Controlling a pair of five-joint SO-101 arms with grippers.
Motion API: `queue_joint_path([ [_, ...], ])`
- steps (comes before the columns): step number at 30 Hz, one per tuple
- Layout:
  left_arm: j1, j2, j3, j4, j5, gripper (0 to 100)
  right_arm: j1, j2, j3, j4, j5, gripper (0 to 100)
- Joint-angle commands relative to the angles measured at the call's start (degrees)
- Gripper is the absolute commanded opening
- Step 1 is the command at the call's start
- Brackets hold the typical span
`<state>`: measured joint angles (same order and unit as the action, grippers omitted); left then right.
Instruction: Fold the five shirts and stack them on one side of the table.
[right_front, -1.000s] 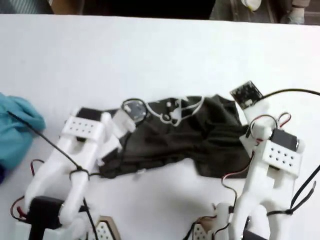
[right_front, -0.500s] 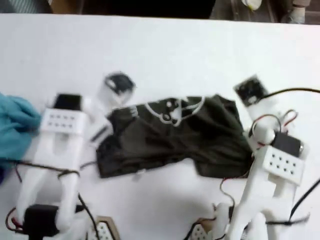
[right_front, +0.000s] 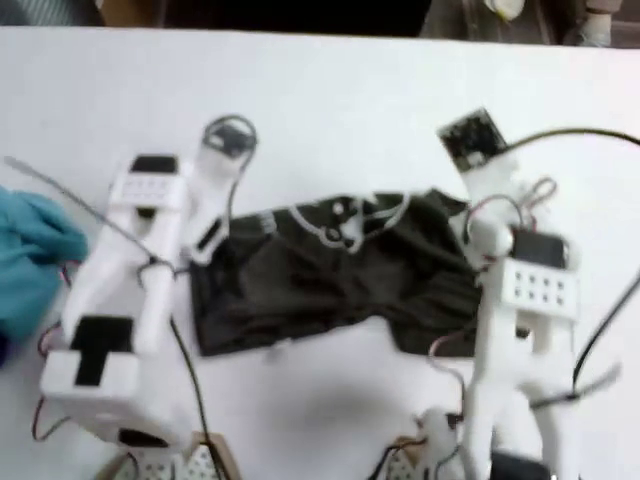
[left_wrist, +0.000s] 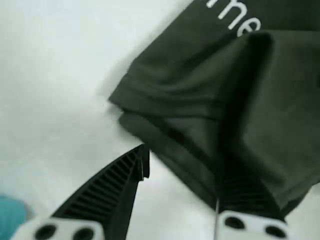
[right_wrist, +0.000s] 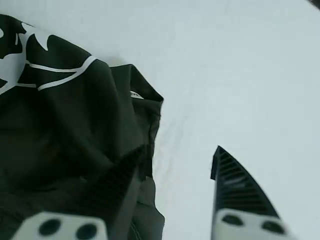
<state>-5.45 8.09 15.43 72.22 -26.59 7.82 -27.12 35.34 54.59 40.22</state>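
**Item: black shirt** (right_front: 340, 275), white print. It lies rumpled and partly spread at the centre of the surface (right_front: 330, 90), already folded in half lengthwise.

**Item: teal cloth** (right_front: 35, 255), bunched. It sits well apart from the shirt at the shirt's 9 o'clock, at the surface's edge. It is probably another of the five shirts.

**Left arm** (right_front: 140, 250): left jaws are wide apart and hold nothing. They straddle the shirt's hem at its 10 o'clock corner, one jaw over cloth and one over bare surface.

**Right arm** (right_front: 525, 300): right jaws are likewise wide apart and empty. They straddle the shirt's edge near its 2 o'clock corner.

**Change over the last second:**
- Both arms have swung toward 12 o'clock.
- The left arm has moved a little further toward the shirt's far corner.
- The shirt's 9 o'clock edge now lies squarer and less bunched.

**Reading:** this looks like flattening and lining up on the two far corners. Further folding seems still ahead, and stacking later still.
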Motion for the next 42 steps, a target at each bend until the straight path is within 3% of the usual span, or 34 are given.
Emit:
queue_joint_path([
  [1,0.2,2.0,-3.9,-1.6,0.5,23,-1.0,7.5,-5.0,-1.7,-0.5,20.2],
  [7,-0.1,4.2,-8.8,-1.6,0.6,23,-0.6,15.6,-8.6,-1.5,-0.5,20.2],
  [19,0.3,13.4,-13.9,0.5,5.9,23,-0.6,16.0,-8.7,-1.7,-0.5,20.2],
  [27,-0.1,13.6,-13.9,1.3,5.9,2,-0.7,16.0,-8.7,-1.7,-0.5,20.2],
  [36,-1.5,13.6,-17.2,1.2,5.4,3,-0.6,16.0,-8.6,-1.7,-0.5,20.2],
  [42,-4.6,14.2,-29.7,8.3,1.4,3,-0.5,16.0,-8.6,-1.7,-0.5,20.2],
])
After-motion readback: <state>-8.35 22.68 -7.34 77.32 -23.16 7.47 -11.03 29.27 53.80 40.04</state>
